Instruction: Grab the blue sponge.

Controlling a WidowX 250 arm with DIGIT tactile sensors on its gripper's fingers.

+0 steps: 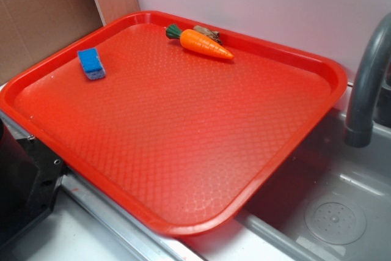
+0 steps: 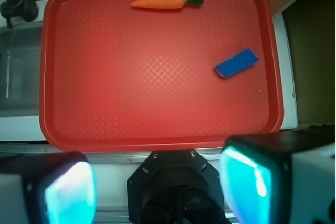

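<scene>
The sponge (image 1: 91,63) lies flat on the red tray (image 1: 183,224), by the tray's left rim in the exterior view and well apart from the toy carrot (image 1: 199,42) at the far rim. From the wrist view the sponge (image 2: 236,63) sits right of centre and is turned at a slant, its long side running up toward the right. The tool (image 2: 157,182) hangs high above the near edge of the tray, its two fingers (image 2: 254,182) spread wide and holding nothing.

The step in hand looks to be the approach. To do it well, the tool should travel over the tray to stand right above the sponge, then turn at the wrist so the fingers face the sponge's two long sides and close across its short width. It should come straight down with the jaws kept wide, stopping just shy of the tray floor. The sponge is low and probably soft, so a firm, low pinch suits it. The tray rim is near; the fingers should stay clear of it.
</scene>
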